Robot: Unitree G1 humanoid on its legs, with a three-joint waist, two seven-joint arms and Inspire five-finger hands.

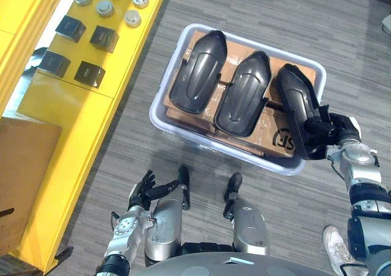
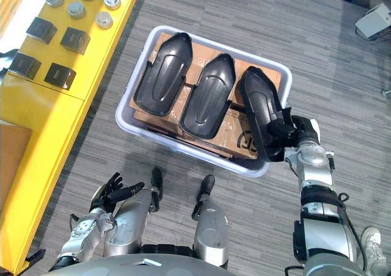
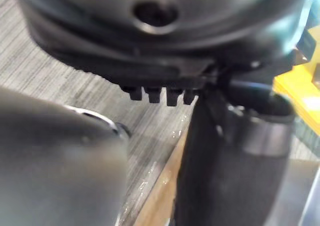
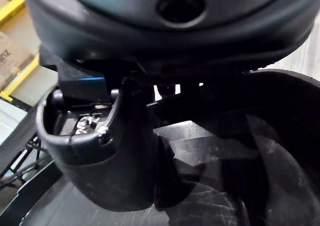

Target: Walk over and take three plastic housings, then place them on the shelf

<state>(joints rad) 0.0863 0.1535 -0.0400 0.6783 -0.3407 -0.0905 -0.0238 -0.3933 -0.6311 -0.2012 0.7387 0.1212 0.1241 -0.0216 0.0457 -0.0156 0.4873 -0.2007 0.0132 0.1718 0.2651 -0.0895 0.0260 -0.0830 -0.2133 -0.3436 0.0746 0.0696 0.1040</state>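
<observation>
Right hand (image 1: 327,135) grips the rightmost housing (image 1: 296,99) by its end; lifted off-centre, it may swing and catch the bin (image 1: 244,151) rim.

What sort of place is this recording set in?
Probably a factory-style workshop or test floor: a yellow shelf holding metal discs and dark blocks, a white bin of black plastic housings on cardboard, and grey plank flooring.
</observation>
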